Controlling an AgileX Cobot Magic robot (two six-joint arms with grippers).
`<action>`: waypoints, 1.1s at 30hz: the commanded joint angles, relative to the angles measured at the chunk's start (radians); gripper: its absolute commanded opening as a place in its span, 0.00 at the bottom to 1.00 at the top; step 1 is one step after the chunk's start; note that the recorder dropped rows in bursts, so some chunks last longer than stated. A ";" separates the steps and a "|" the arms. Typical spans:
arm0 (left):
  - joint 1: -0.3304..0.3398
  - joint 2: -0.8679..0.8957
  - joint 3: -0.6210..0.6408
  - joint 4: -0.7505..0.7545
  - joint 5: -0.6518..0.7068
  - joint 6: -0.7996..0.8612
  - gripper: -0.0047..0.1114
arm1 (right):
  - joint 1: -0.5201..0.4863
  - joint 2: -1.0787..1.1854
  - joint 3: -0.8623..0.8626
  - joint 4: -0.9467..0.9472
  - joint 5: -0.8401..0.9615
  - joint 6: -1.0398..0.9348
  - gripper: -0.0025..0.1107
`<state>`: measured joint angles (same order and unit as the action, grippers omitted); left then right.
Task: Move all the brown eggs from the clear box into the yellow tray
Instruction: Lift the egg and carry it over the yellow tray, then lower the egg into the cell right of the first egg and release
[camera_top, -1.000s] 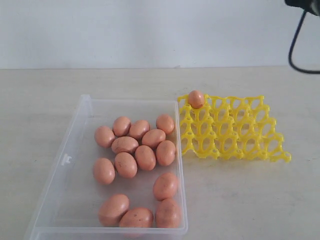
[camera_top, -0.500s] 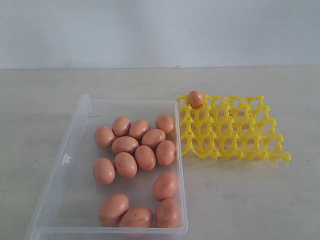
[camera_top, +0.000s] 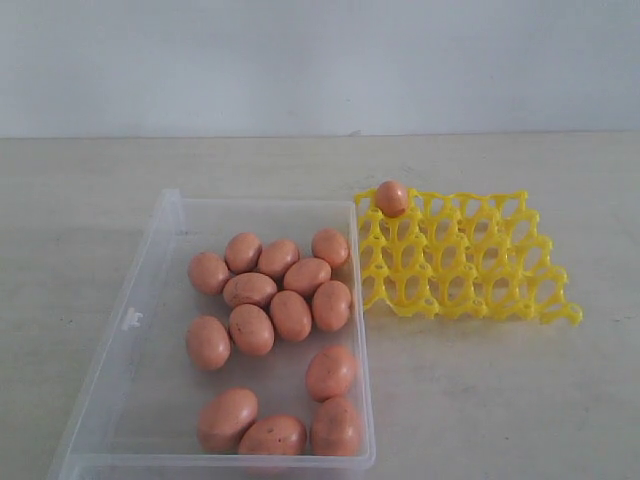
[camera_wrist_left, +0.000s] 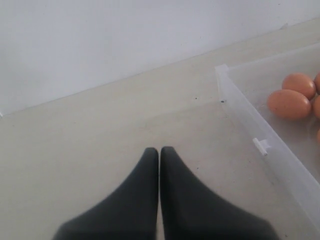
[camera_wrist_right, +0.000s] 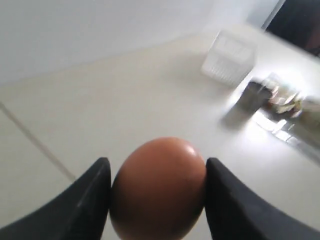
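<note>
Firmly, the right gripper clamps a brown egg across its width, one dark finger pressed to each side. That sideways hold leaves the egg's lower end free, which should let it go down into a cup without the fingers catching the lattice. Behind it the wrist view shows only pale table and blurred clutter far off, and the exterior view shows no arm at all, so I cannot tell how near this egg is to the tray.

The left gripper has its fingers pressed together on nothing. It hangs above the bare table, just outside the box wall, probably parked there to keep out of the other arm's way.

Fourteen eggs lie loose on the box floor. Most are bunched and touching near the middle, and a few sit along the near edge. The tray sits close beside the box's right side, keeping each carry short. One placed egg stands in the tray's far corner cup next to the box, so filling seems to start there, with the neighbouring cup likely next. The job is barely begun.
</note>
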<state>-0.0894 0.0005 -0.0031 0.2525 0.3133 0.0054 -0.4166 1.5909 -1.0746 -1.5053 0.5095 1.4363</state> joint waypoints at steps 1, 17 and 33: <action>-0.002 -0.001 0.003 0.002 0.000 0.003 0.05 | -0.070 0.089 0.005 0.845 -0.189 -0.536 0.02; -0.002 -0.001 0.003 0.002 0.000 0.003 0.05 | -0.052 0.144 0.005 3.235 0.146 -3.172 0.02; -0.002 -0.001 0.003 0.002 0.000 0.003 0.05 | 0.177 0.493 -0.189 3.250 0.712 -3.446 0.02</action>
<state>-0.0894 0.0005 -0.0031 0.2525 0.3152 0.0054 -0.2861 2.0363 -1.2496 1.7383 1.1998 -1.9490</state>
